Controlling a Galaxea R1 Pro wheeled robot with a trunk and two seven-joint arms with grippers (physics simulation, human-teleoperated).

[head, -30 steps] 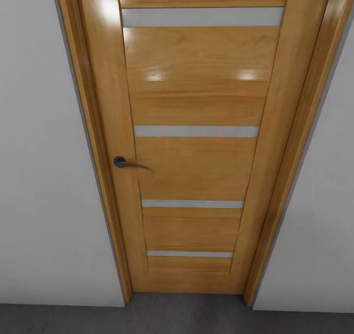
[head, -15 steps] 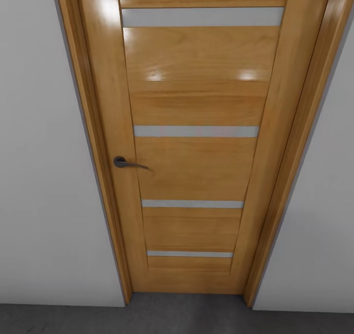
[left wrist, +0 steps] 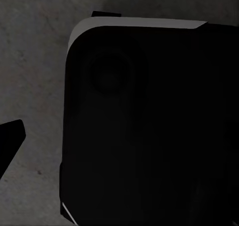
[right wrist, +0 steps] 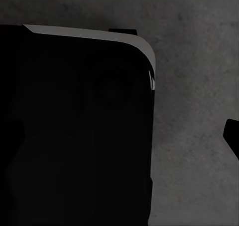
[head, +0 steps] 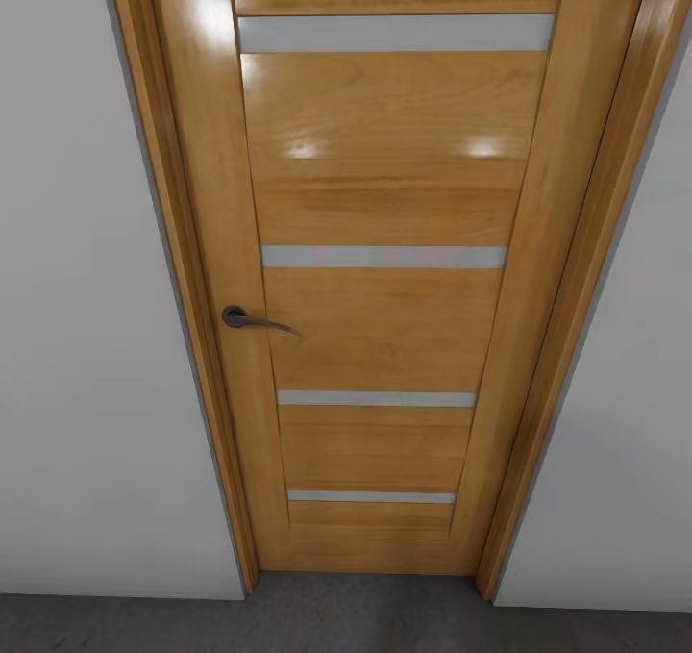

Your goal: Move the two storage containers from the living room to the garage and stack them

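Ahead, closed wooden door (head: 384,278) between grey walls (head: 86,345), concrete floor (head: 356,615) below.

in the left wrist view a large black robot body panel (left wrist: 149,131) covers the centre and right of the frame, matte, with rounded corners, a thin pale grey edge along its top and a faint round recess in its upper left. the right wrist view shows a matching black panel (right wrist: 74,136) at left, grey-edged on top.
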